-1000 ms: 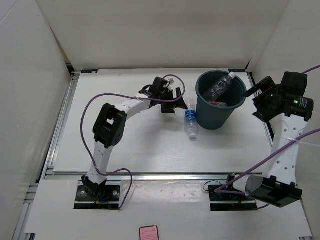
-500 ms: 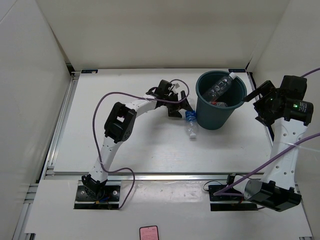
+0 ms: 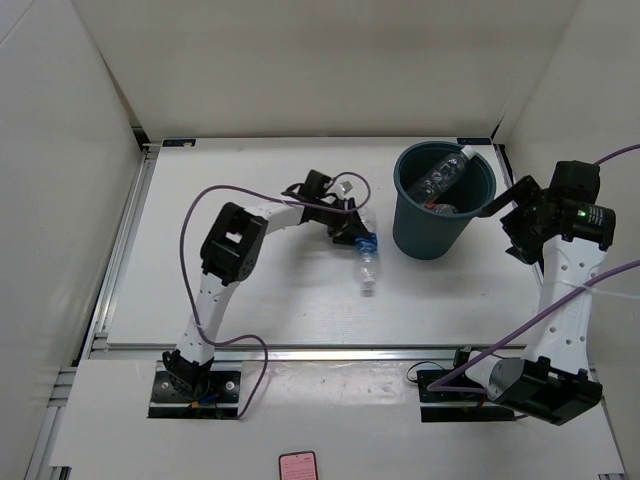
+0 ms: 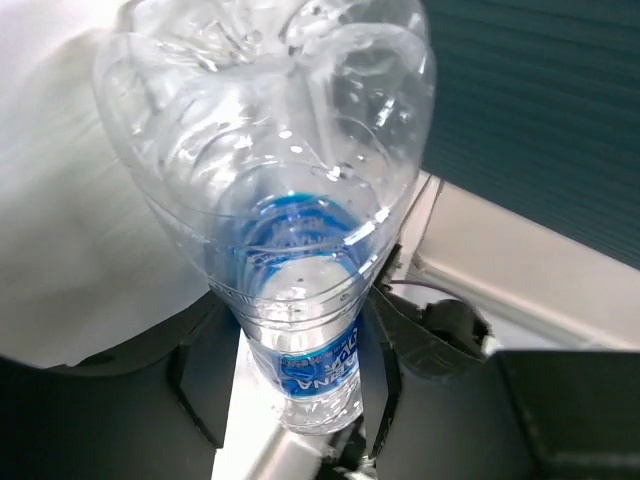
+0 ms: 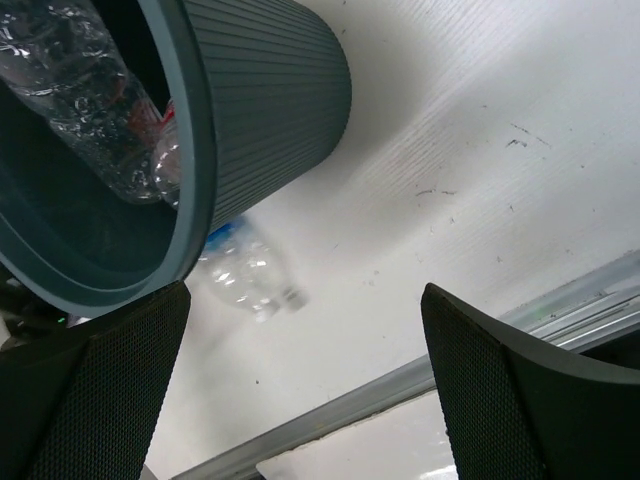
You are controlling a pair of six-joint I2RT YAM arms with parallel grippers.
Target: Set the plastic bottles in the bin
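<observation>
The blue-labelled plastic bottle [image 3: 367,268] lies left of the bin [image 3: 410,225], its far end pointing to the table's front. My left gripper [image 3: 354,232] is shut on its labelled part. In the left wrist view the bottle [image 4: 300,260] fills the frame, with both black fingers [image 4: 395,345] pressed against its sides. Whether it rests on the table I cannot tell. Inside the bin lie a clear white-capped bottle [image 3: 441,172] and a red-labelled one [image 3: 441,208]. My right gripper [image 3: 512,212] hangs open just right of the bin, holding nothing; its view shows the bin [image 5: 270,90] and the blurred bottle [image 5: 245,278].
The white table [image 3: 250,300] ends in a metal rail [image 3: 300,350] at the front. White walls close in the back and both sides. A purple cable [image 3: 200,200] loops over the left arm. A pink object [image 3: 297,465] lies on the near ledge.
My left gripper has shut on the blue-labelled bottle and drawn it left and forward, away from the bin. The right gripper has shifted slightly and stays open.
</observation>
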